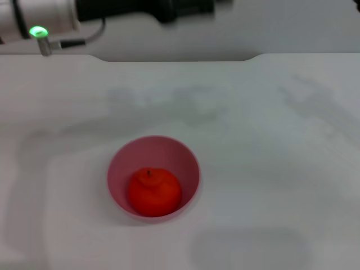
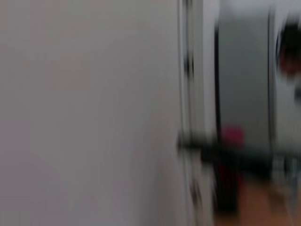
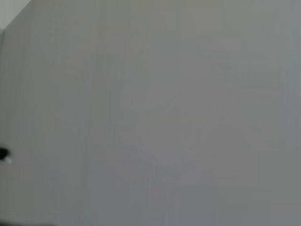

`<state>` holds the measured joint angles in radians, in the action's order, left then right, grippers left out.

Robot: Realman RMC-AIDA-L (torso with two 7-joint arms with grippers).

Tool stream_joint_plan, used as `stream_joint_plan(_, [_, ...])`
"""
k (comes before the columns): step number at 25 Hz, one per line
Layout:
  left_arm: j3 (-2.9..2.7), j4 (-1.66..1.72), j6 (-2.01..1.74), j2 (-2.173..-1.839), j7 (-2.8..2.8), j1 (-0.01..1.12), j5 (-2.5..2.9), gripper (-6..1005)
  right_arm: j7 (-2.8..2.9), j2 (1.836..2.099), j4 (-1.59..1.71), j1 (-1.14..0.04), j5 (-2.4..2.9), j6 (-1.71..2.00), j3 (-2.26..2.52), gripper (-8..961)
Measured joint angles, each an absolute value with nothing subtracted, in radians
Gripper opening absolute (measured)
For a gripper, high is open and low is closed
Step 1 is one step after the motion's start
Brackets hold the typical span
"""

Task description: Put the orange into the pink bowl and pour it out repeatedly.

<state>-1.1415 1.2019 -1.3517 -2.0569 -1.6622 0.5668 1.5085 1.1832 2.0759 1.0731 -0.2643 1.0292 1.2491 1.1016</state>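
Left gripper sits out of frame past the arm [image 1: 112, 14] up top, fingers unseen, so with the orange [image 1: 154, 192] sitting in the bowl [image 1: 185, 163], I'd grab the rim and tip slowly.

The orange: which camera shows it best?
The head view: the orange sits in plain sight inside the pink bowl on the white table. Neither wrist view shows it, only blurred pale surfaces.
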Motion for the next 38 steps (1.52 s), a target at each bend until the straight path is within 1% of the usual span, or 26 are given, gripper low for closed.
stream_joint_plan(3, [-1.105, 1.067, -1.321, -2.057, -1.441, 0.533, 1.248, 706, 1.117, 2.075, 1.029, -0.261, 0.974, 1.257, 1.091, 524])
stream_joint_plan(4, [-1.105, 1.067, -1.321, -2.057, -1.441, 0.533, 1.248, 705, 1.096, 2.075, 1.013, -0.259, 0.955, 1.262, 1.083, 524])
stream_joint_plan(5, [-1.091, 0.929, -1.307, -2.06, -1.257, 0.506, 1.048, 705, 1.078, 2.075, 1.0, -0.256, 0.939, 1.266, 1.075, 524])
stream_joint_plan(12, [-1.121, 0.658, -1.328, -2.072, -0.782, 0.446, 0.599, 697, 0.841, 2.076, 0.809, -0.237, 0.719, 1.311, 1.021, 524])
stream_joint_plan(13, [-1.121, 0.658, -1.328, -2.072, -0.782, 0.446, 0.599, 697, 0.811, 2.075, 0.78, -0.238, 0.686, 1.318, 1.013, 524])
stream_joint_plan(16, [-1.161, 0.501, -1.357, -2.073, -0.599, 0.437, 0.35, 697, 0.701, 2.075, 0.68, -0.25, 0.576, 1.335, 0.992, 524])
stream_joint_plan(19, [-1.171, 0.395, -1.375, -2.074, -0.514, 0.437, 0.221, 697, 0.599, 2.075, 0.596, -0.265, 0.472, 1.339, 0.983, 524])
stream_joint_plan(25, [-1.167, 0.262, -1.379, -2.073, -0.427, 0.427, 0.12, 697, 0.457, 2.076, 0.483, -0.296, 0.3, 1.339, 0.976, 524])
stream_joint_plan(29, [-1.164, 0.205, -1.369, -2.073, -0.41, 0.424, 0.09, 697, 0.438, 2.074, 0.436, -0.318, 0.276, 1.339, 0.963, 524])
stream_joint_plan(38, [-1.168, 0.186, -1.367, -2.072, -0.408, 0.42, 0.083, 697, 0.437, 2.074, 0.4, -0.344, 0.273, 1.339, 0.933, 524])
